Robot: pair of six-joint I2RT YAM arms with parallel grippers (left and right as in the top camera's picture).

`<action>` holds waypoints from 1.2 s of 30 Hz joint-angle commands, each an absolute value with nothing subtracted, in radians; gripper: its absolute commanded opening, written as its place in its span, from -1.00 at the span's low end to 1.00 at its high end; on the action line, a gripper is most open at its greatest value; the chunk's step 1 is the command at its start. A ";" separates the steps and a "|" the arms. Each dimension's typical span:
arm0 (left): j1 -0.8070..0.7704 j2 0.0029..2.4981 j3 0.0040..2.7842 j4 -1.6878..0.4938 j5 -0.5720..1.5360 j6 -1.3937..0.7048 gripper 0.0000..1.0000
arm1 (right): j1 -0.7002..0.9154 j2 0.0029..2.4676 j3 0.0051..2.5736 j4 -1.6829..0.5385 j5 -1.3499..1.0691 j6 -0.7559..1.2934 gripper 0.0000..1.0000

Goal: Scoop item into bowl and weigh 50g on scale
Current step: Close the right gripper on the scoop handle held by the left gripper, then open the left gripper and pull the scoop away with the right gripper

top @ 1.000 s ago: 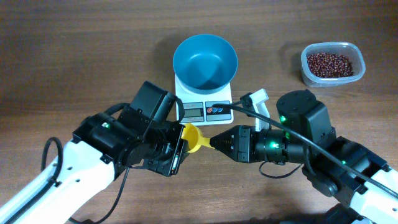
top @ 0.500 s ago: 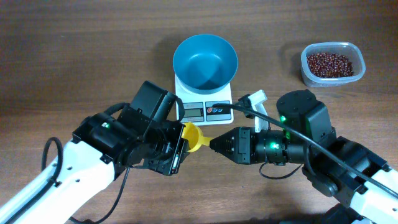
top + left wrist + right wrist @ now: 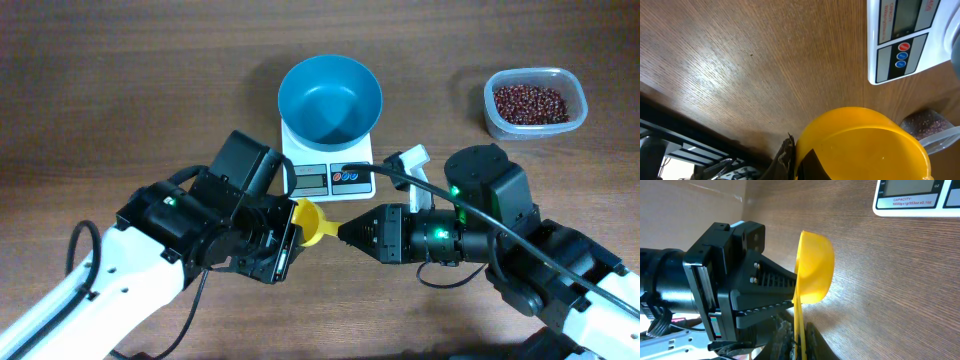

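A yellow scoop hangs between my two grippers, just in front of the white scale. My left gripper is shut on the scoop's cup wall, one finger inside and one outside. My right gripper is shut on the scoop's thin handle, and its jaws show in the right wrist view. The scoop is empty. The teal bowl stands empty on the scale. The red-brown beans lie in a clear tub at the far right.
A white part of my right gripper shows just right of the scale, under a black cable. The scale's red and blue buttons face the grippers. Both arms crowd the table's front middle.
The right gripper shifted very slightly along the handle line and back. Scoop, bowl and left arm look the same.
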State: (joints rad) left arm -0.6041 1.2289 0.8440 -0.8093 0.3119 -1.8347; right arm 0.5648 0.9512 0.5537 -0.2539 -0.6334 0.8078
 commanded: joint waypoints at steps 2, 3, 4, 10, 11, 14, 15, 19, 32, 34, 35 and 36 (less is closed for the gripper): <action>-0.607 1.234 0.848 -0.830 0.318 -1.847 -1.00 | 0.569 0.952 0.569 -0.245 -0.635 0.795 -0.74; -0.607 1.234 0.848 -0.831 0.318 -1.847 -1.00 | 0.569 0.952 0.569 -0.245 -0.635 0.795 -0.74; -0.607 1.234 0.848 -0.831 0.318 -1.847 -1.00 | 0.569 0.952 0.569 -0.245 -0.635 0.795 -0.74; -0.607 1.234 0.848 -0.831 0.309 -1.847 -0.99 | 0.569 0.952 0.569 -0.247 -0.651 0.794 -0.92; -0.607 1.234 0.848 -0.831 0.310 -1.847 -0.96 | 0.569 0.952 0.569 -0.247 -0.651 0.784 -0.92; -0.569 1.232 0.866 -0.794 0.310 -1.633 -0.72 | 0.569 0.950 0.569 -0.254 -0.651 0.778 -0.92; -0.556 1.228 0.879 -0.794 0.310 -1.592 -0.68 | 0.569 0.951 0.569 -0.255 -0.650 0.766 -0.92; -0.509 1.159 0.993 -0.794 0.306 -1.187 -0.22 | 0.569 0.950 0.569 -0.295 -0.563 0.721 -0.92; -0.509 0.710 1.020 -1.155 -0.003 -0.865 0.98 | 0.569 0.563 0.569 -0.550 -0.284 0.457 -0.92; -0.509 0.708 1.020 -1.214 -0.023 -0.865 0.98 | 0.569 0.512 0.569 -0.550 -0.428 0.391 -0.92; -0.509 0.708 1.020 -1.219 -0.023 -0.865 0.98 | 0.569 0.497 0.569 -0.546 -0.492 0.337 -0.92; -0.509 0.708 1.020 -1.221 -0.024 -0.865 0.98 | 0.569 0.488 0.569 -0.540 -0.548 0.298 -0.92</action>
State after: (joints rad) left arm -0.5110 0.7124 1.0130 -1.2152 0.0097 -0.8810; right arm 0.5655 0.5159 0.5690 -0.5526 -0.3904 0.4183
